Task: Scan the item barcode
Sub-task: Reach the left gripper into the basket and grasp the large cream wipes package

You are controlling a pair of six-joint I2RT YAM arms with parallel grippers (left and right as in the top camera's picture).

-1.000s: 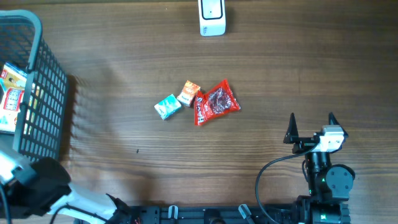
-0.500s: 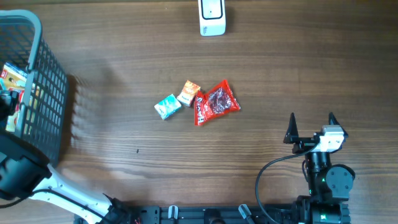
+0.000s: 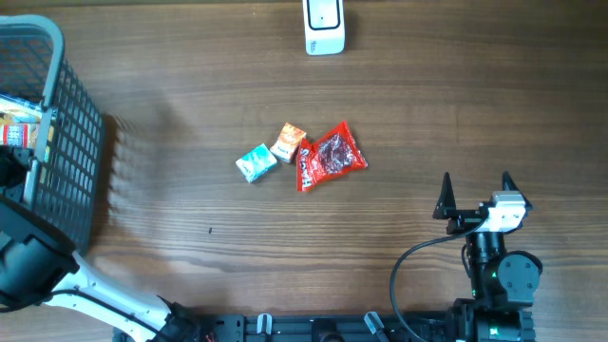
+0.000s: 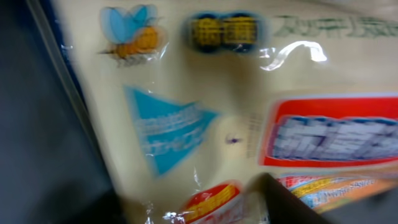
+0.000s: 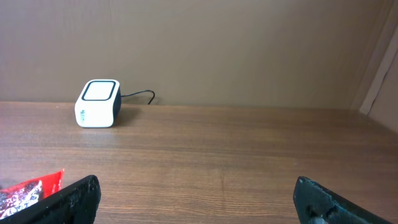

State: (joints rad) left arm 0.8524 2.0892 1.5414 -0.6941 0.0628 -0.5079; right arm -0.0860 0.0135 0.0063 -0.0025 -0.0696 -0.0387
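Yellow plastic of a snack packet (image 4: 205,81) is seen close up, the left end effector (image 3: 11,171) having been lowered into the basket (image 3: 66,142) within the last second. Whether it is clamped on the packet cannot be told. The right end effector (image 3: 475,180) is held apart, idle. The packet lies in the basket, well apart from the scanner (image 3: 324,27), so pick-up is judged under way.

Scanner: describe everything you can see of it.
The scanner is a white plastic-looking box with rounded corners, one dark side and a pale window on its upper face. It sits alone at the far edge of the wooden table, a thin dark cable trailing behind it; nothing else touches it.
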